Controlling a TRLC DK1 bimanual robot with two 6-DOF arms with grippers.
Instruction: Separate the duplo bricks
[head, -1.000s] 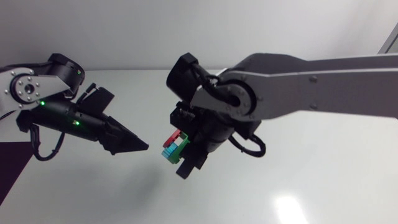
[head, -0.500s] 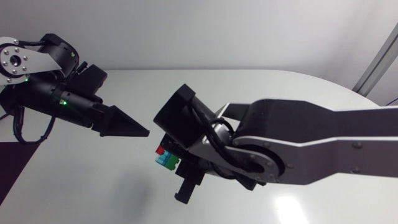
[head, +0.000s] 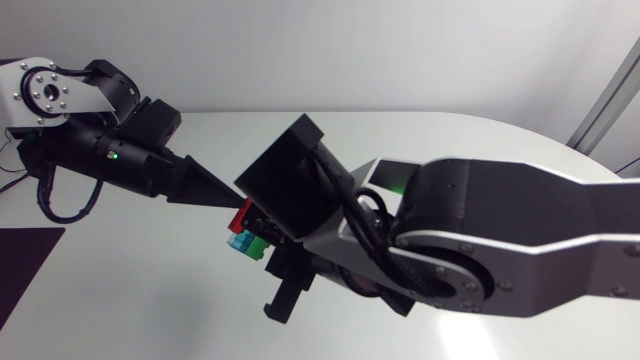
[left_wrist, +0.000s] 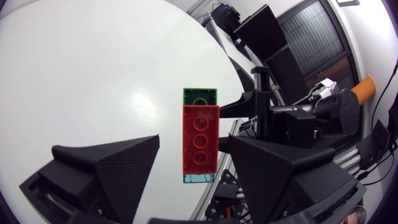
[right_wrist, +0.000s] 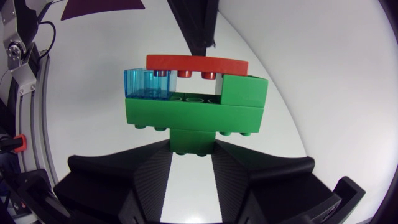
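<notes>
A glossy white table (head: 130, 310) with a rounded far edge fills the view. A flat dark maroon patch (head: 25, 270) sits at its left side.

Left gripper (left_wrist: 194, 142), fingers spread, faces the clamped right gripper (right_wrist: 193, 152).

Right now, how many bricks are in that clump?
5, joined, in the right pincer: small green between its fingers, long green next, then blue and square green side by side, red farthest. Others may be hidden.
</notes>
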